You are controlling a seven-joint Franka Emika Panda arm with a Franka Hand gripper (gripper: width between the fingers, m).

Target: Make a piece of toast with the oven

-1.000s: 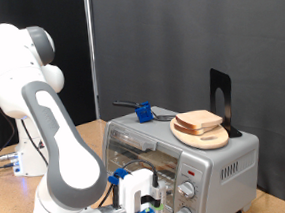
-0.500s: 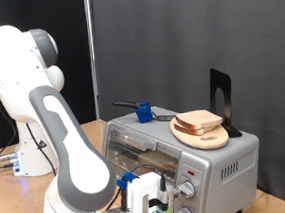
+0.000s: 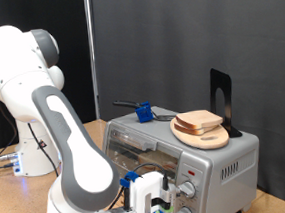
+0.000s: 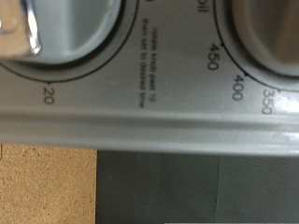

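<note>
The silver-grey oven point(image 3: 182, 153) stands at the exterior view's lower right with its glass door shut. My gripper point(image 3: 161, 197) is low in front of it, right at the two round knobs point(image 3: 187, 190) on its panel. The wrist view is pressed close to that panel: a shiny timer knob point(image 4: 19, 23) above the mark 20, and a temperature dial point(image 4: 271, 23) marked 450, 400, 350. No fingers show there. Pale bread slices point(image 3: 198, 120) lie on a round wooden plate point(image 3: 201, 136) on the oven's top. A single piece of toast apart from them does not show.
A black upright stand point(image 3: 221, 100) rises behind the plate. A dark utensil with a blue part point(image 3: 140, 111) lies on the oven's top. The white arm point(image 3: 42, 105) fills the exterior view's left. A brown tabletop point(image 4: 47, 187) shows below the oven.
My gripper has moved a little to the exterior view's right, closer to the oven's knobs. The bread and the oven door have not moved.
</note>
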